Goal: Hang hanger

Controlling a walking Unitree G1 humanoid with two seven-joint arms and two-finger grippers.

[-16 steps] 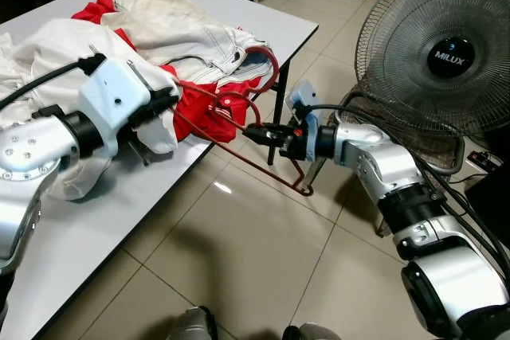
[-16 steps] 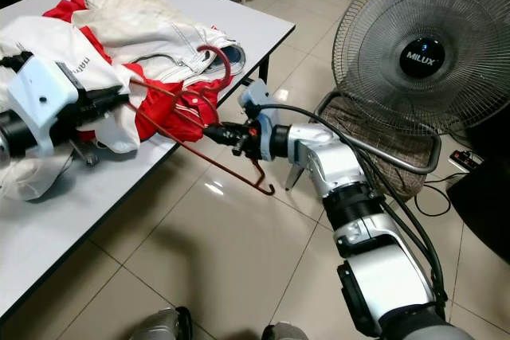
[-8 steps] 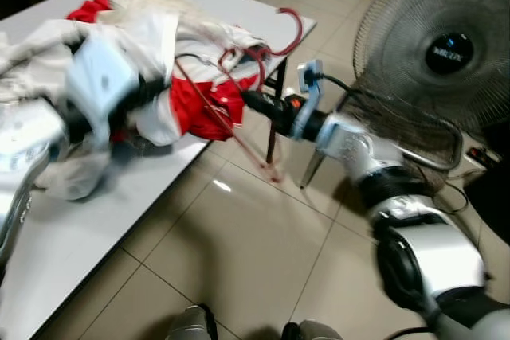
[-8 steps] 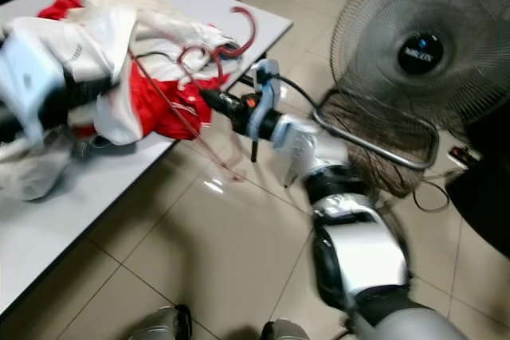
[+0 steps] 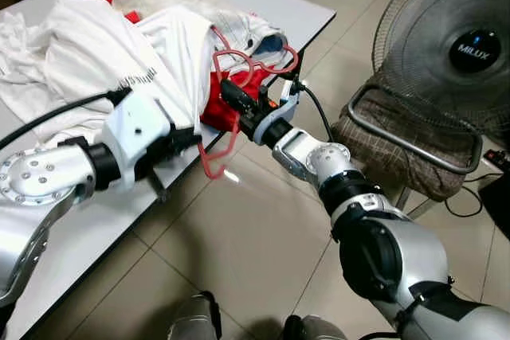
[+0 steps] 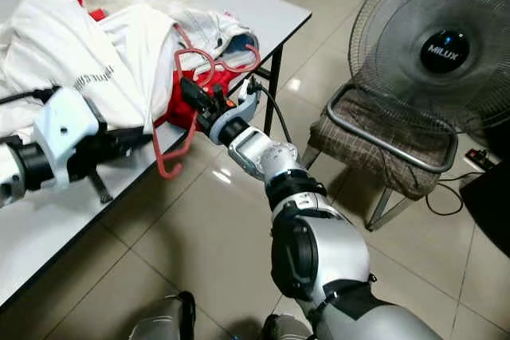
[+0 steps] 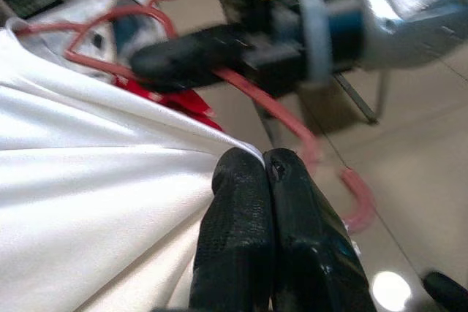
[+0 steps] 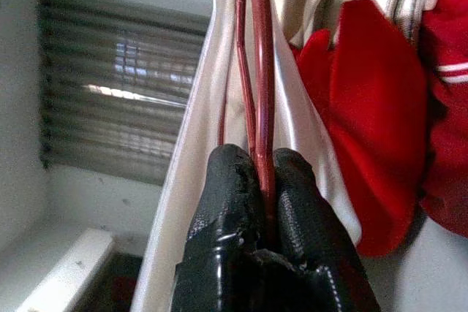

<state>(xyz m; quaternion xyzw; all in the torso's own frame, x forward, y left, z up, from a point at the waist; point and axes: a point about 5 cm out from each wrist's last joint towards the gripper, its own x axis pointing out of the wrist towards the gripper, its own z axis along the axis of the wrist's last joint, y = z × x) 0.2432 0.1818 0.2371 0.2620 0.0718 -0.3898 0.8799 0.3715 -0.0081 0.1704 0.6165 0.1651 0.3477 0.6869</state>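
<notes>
The red wire hanger (image 5: 241,62) is at the table's near corner, its curved end (image 5: 209,163) hanging below the table edge. My right gripper (image 5: 231,93) is shut on the hanger's wires; the right wrist view shows the fingers (image 8: 234,188) pinching the red wire (image 8: 257,71). A white garment (image 5: 96,45) lies over the red and cream clothes on the table. My left gripper (image 5: 188,138) is shut on a hem of that white garment, seen pinched between the fingers (image 7: 234,202) in the left wrist view. The two grippers are close together.
The grey table (image 5: 303,13) ends just right of the hanger. A large standing fan (image 5: 470,45) and a chair with a plaid cushion (image 5: 398,129) stand to the right. Tiled floor (image 5: 263,252) lies below the arms.
My right gripper has swung the hanger in toward the table and the left gripper, and the hanger's curved end now hangs down. The left gripper has pulled the white garment toward the table edge. The camera has shifted.
</notes>
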